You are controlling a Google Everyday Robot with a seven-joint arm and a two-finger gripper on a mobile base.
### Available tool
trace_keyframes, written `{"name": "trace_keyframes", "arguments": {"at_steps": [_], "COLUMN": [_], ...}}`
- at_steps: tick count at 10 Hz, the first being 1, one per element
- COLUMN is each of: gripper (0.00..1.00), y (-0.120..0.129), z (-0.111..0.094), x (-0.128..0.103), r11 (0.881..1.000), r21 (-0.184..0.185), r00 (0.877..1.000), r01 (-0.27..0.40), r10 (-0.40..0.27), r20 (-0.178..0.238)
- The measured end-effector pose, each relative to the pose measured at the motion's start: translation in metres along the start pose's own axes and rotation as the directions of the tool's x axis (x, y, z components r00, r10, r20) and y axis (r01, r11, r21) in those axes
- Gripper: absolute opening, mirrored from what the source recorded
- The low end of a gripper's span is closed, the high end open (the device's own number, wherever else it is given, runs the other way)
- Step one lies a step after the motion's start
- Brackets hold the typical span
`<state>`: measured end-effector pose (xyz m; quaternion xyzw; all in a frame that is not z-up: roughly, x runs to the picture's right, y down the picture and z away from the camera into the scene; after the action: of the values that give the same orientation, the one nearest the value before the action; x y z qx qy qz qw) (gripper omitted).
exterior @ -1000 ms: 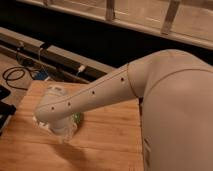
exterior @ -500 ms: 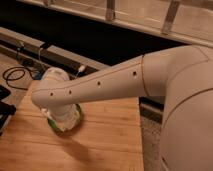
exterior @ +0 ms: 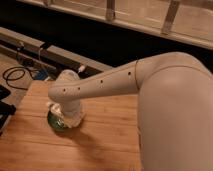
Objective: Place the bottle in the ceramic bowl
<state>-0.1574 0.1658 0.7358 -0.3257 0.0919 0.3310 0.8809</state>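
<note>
The gripper, fingers together, hangs directly over the ceramic bowl near the wooden desk's left edge. Only the bowl's dark green glossy rim shows beneath the wrist.

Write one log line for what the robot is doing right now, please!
gripper: shut, low over ceramic bowl | bottle: hidden | bowl on wooden table
</note>
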Motion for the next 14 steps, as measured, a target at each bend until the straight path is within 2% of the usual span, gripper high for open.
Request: {"name": "trace_keyframes", "arguments": {"at_steps": [3, 4, 7, 10, 11, 14], "gripper": [0.0, 0.02, 0.3, 0.38, 0.44, 0.74], "y": [-0.01, -0.011, -0.012, -0.011, -0.011, -0.011], "z": [0.065, 0.076, 0.079, 0.079, 0.079, 0.077], "x": [-0.019, -0.023, -0.023, -0.024, -0.024, -0.025], "r11": [0.997, 0.995, 0.995, 0.995, 0.995, 0.996], "r21": [-0.078, -0.09, -0.091, -0.092, -0.092, -0.087], "r00": [1.0, 0.999, 0.999, 0.999, 0.999, 1.0], "r01": [0.021, 0.031, 0.033, 0.035, 0.035, 0.031], "r10": [-0.02, -0.03, -0.032, -0.034, -0.034, -0.03], "r20": [0.012, 0.016, 0.016, 0.015, 0.015, 0.006]}}
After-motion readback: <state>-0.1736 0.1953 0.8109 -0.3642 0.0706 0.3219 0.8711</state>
